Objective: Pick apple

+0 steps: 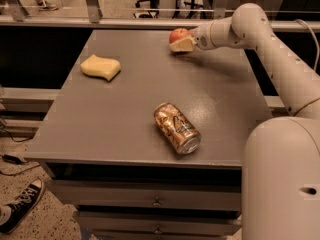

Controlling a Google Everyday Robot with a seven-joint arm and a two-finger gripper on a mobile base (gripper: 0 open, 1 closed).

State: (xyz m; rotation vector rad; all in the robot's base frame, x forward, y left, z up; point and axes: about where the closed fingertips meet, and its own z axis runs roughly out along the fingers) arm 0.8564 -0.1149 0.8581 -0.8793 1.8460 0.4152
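Observation:
The apple (177,33) is small, round and red-orange, at the far edge of the grey table (130,109), right of the middle. My gripper (180,41) reaches in from the right and is right at the apple, its cream-coloured tip covering the apple's lower front. The white arm (250,24) runs back to the right and down to the robot body at the lower right.
A yellow wavy sponge (101,67) lies at the table's back left. A gold drink can (177,128) lies on its side near the front edge. A rail (125,21) runs behind the table. A person's shoe (20,211) is on the floor at the lower left.

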